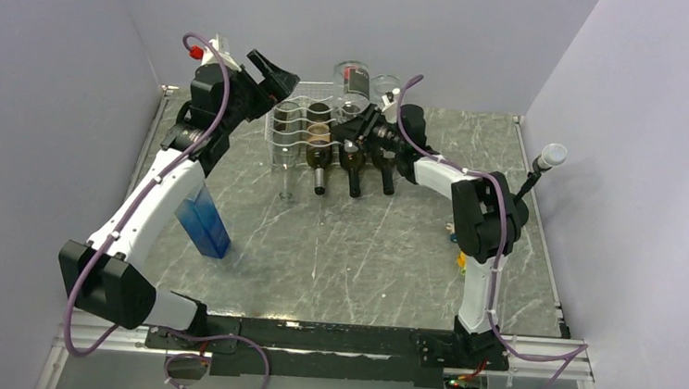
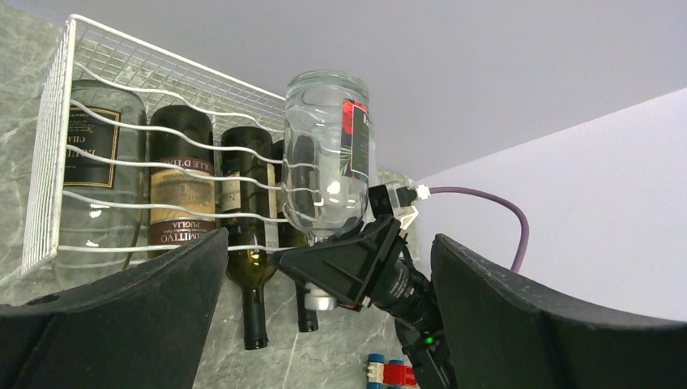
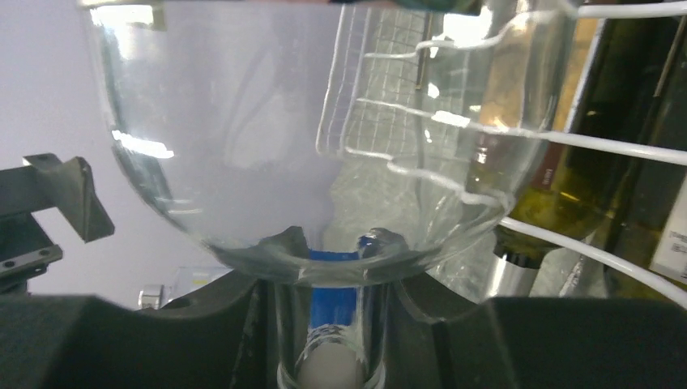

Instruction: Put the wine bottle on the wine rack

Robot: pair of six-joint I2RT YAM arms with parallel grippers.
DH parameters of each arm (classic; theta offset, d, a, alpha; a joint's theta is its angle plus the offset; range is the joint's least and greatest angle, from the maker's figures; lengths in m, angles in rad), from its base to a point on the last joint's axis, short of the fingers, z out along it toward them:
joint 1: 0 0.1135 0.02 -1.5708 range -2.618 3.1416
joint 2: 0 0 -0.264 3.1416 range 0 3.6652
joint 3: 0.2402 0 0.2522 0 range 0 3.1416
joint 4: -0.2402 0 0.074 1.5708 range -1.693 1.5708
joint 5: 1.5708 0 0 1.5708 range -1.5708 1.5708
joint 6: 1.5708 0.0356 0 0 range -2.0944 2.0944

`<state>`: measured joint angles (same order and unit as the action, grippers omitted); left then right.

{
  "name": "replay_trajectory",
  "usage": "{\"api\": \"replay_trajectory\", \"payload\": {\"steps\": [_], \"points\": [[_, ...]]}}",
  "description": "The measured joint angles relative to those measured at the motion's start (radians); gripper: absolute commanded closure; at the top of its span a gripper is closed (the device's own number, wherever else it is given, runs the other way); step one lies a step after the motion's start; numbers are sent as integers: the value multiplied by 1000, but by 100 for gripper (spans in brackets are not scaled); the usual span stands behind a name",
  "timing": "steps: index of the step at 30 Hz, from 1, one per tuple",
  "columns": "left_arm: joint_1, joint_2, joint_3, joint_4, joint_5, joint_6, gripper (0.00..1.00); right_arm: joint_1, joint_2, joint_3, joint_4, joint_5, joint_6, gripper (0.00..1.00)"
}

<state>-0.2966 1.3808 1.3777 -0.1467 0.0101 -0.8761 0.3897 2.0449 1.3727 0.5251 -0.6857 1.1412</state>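
Observation:
The white wire wine rack (image 1: 303, 108) stands at the back of the table and holds several bottles with their necks toward me. My right gripper (image 1: 365, 129) is shut on the neck of a clear wine bottle (image 1: 352, 78), holding it base-up and tilted at the rack's upper right. In the right wrist view the neck sits between my fingers (image 3: 328, 324) and the rack wires (image 3: 567, 146) show beside and through the glass (image 3: 267, 121). My left gripper (image 1: 274, 76) is open and empty, raised left of the rack. Its view shows the bottle (image 2: 324, 154), rack (image 2: 57, 162) and right gripper (image 2: 348, 263).
A blue box (image 1: 204, 222) stands on the table near the left arm. Small coloured toy pieces (image 1: 459, 257) lie by the right arm and show in the left wrist view (image 2: 393, 374). A white-capped post (image 1: 548, 157) stands at the right edge. Walls close in on three sides.

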Motion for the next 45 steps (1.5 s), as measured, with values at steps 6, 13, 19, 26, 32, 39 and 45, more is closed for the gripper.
{"api": "replay_trajectory", "payload": {"steps": [6,13,19,26,32,39,45], "points": [[0,-45,-19,0,0,2,1,-35,0,0,-16,-8,-23,100],[0,-98,-39,0,0,4,1,-36,0,-9,-30,-3,-72,100],[0,-127,-66,0,0,4,1,-30,-28,-60,-23,13,-112,100],[0,-137,-84,-1,0,4,1,-21,-69,-130,-24,29,-147,100],[0,-147,-98,-2,0,4,1,-16,-68,-130,-39,34,-175,100],[0,-163,-105,-8,0,10,1,-13,-33,-71,-71,33,-208,100],[0,-166,-112,-13,0,19,1,2,-10,-29,-132,30,-253,100]]}}
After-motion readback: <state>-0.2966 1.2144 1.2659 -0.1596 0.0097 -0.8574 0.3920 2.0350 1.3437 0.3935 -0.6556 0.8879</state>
